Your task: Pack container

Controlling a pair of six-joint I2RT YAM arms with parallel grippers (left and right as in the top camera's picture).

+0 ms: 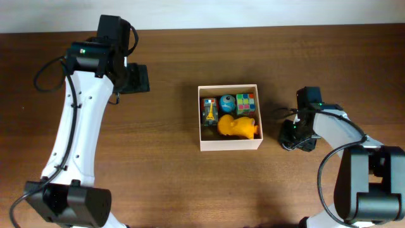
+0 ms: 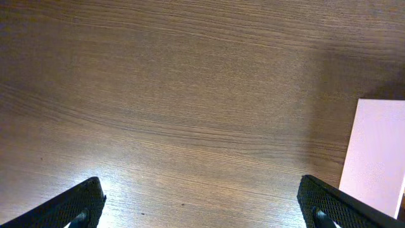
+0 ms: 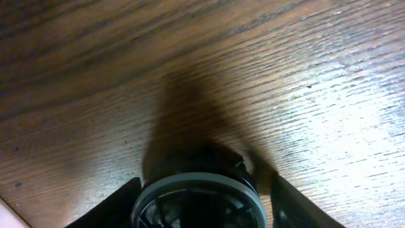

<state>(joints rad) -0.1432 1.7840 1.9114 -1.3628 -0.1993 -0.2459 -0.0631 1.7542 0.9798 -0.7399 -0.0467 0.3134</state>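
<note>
The container (image 1: 229, 144), a square box with white walls and a tan inside, stands mid-table. It holds a yellow toy (image 1: 239, 126), a colour cube (image 1: 245, 102), a blue ball (image 1: 227, 103) and a small multicoloured toy (image 1: 209, 111). My right gripper (image 1: 297, 138) is low at the table just right of the box. In the right wrist view its fingers (image 3: 199, 206) stand either side of a dark round object with a grey rim (image 3: 196, 190), with a slim gap at the right finger. My left gripper (image 1: 136, 79) is open and empty (image 2: 202, 212) over bare wood.
The table is dark brown wood. The box's white wall (image 2: 376, 152) shows at the right edge of the left wrist view. A pale corner (image 3: 6, 220) shows at the bottom left of the right wrist view. The table's far edge runs along the top of the overhead view.
</note>
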